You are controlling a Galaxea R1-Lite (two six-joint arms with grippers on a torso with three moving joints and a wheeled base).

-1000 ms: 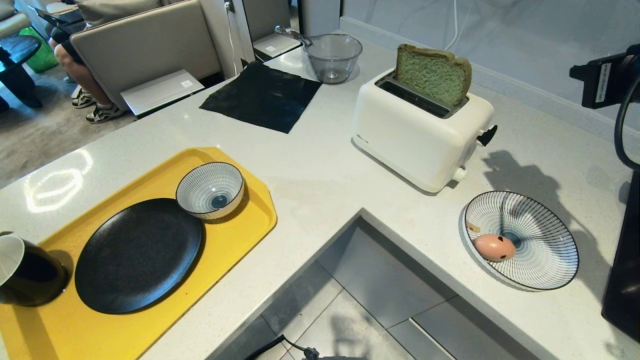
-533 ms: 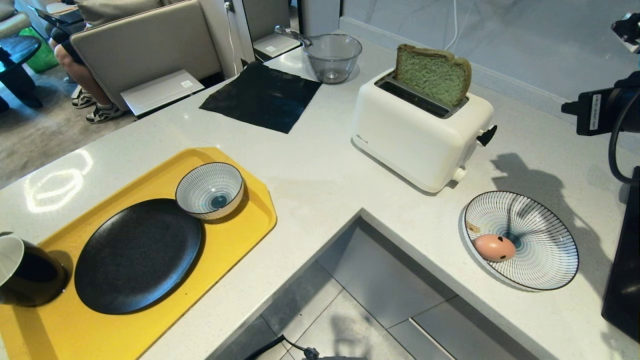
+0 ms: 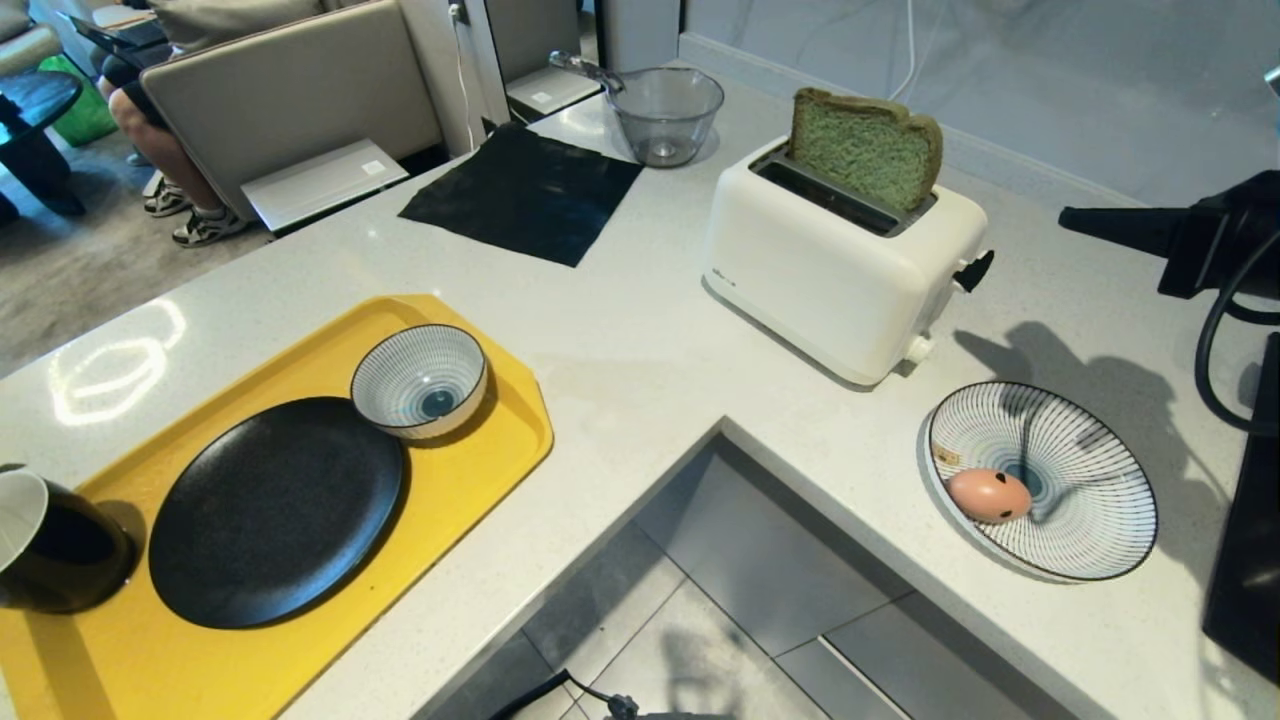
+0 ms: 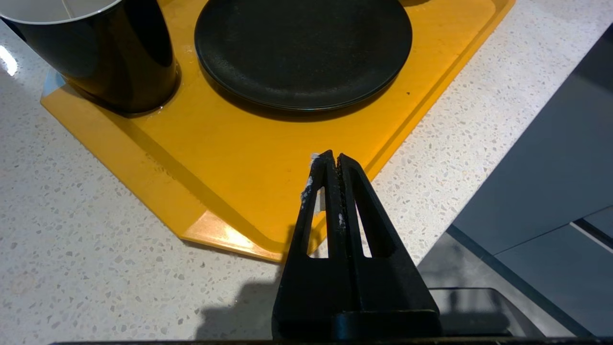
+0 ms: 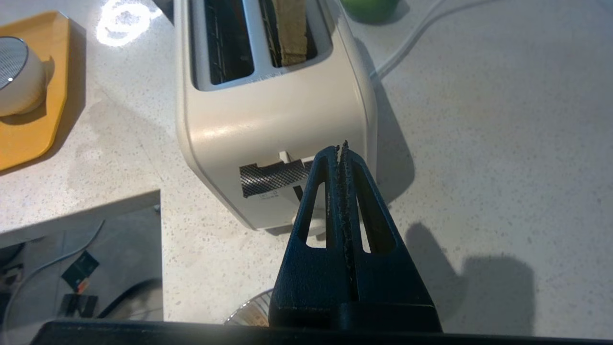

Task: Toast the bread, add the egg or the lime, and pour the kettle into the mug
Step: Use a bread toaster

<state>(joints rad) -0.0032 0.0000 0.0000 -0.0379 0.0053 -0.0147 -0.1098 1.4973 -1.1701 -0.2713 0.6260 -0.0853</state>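
Observation:
The bread [image 3: 865, 150] stands high in the far slot of the white toaster [image 3: 840, 280], whose black lever [image 3: 975, 270] sits at its right end. My right gripper [image 3: 1065, 216] hovers to the right of the toaster. It is shut and empty, with its tips [image 5: 344, 146] pointing at the lever end. The egg [image 3: 988, 495] lies in a striped plate [image 3: 1090, 540]. A lime [image 5: 371, 5] lies behind the toaster. The mug [image 3: 50, 545] stands on the yellow tray [image 3: 470, 470]. The kettle [image 3: 1245, 560] is cut off at the right edge. My left gripper [image 4: 334, 155] is shut above the tray's corner.
A black plate [image 3: 275, 510] and a small striped bowl [image 3: 420, 380] share the tray. A glass bowl [image 3: 665, 115] and a black cloth [image 3: 525, 190] lie at the back. The counter has an inner corner [image 3: 720, 425] over the floor. A person sits at the back left [image 3: 150, 110].
My right gripper has come in from the right edge and turned, so its closed tips now point left toward the toaster. Its shadow has shifted on the counter. Nothing else has moved.

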